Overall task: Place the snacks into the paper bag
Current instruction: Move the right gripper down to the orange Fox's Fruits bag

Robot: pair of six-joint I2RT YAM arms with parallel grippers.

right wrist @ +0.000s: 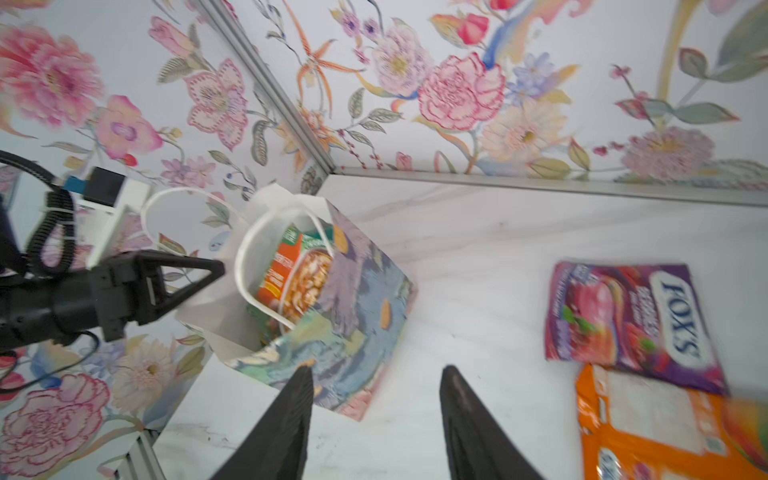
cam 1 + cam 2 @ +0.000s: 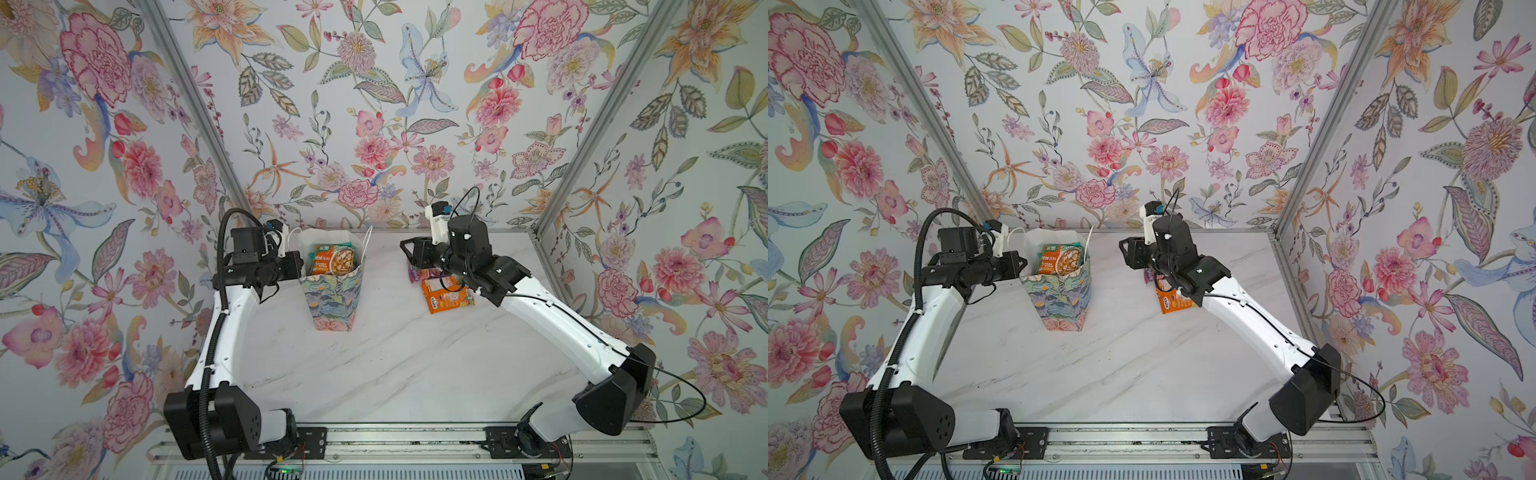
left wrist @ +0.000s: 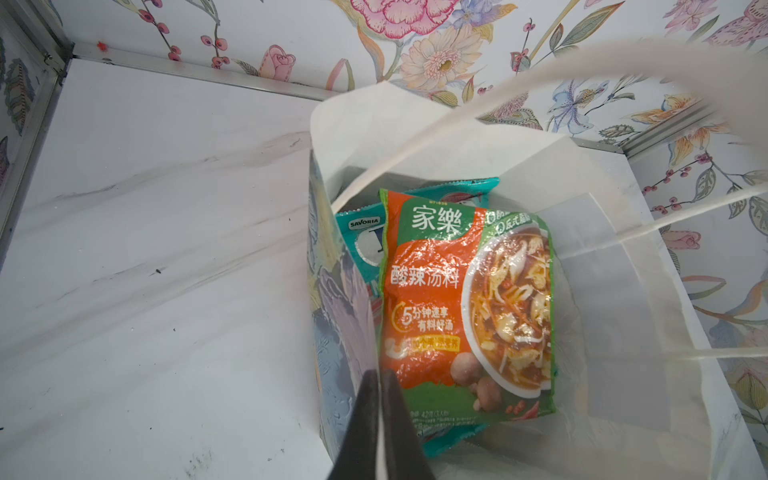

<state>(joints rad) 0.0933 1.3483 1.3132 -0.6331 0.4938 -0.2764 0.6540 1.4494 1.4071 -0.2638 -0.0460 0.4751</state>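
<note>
The paper bag (image 2: 332, 299) (image 2: 1059, 299) stands upright left of the table's middle, mouth open, white inside (image 3: 623, 291). In it an orange-green soup pouch (image 2: 332, 259) (image 3: 457, 299) leans in front of a teal packet (image 3: 357, 245). My left gripper (image 2: 300, 266) (image 3: 380, 374) is shut on the bag's left rim. A purple FOX'S packet (image 1: 627, 316) (image 2: 419, 274) and an orange packet (image 1: 648, 428) (image 2: 449, 297) lie flat on the table to the right, partly under my right arm. My right gripper (image 2: 405, 249) (image 1: 376, 370) hangs open and empty between the bag and those packets.
The white marble table (image 2: 395, 365) is boxed in by floral walls with aluminium corner posts (image 2: 598, 124) and a back rail (image 1: 540, 183). The bag's white cord handles (image 3: 457, 124) arch over its mouth. Both arm bases sit on the front rail (image 2: 395, 440).
</note>
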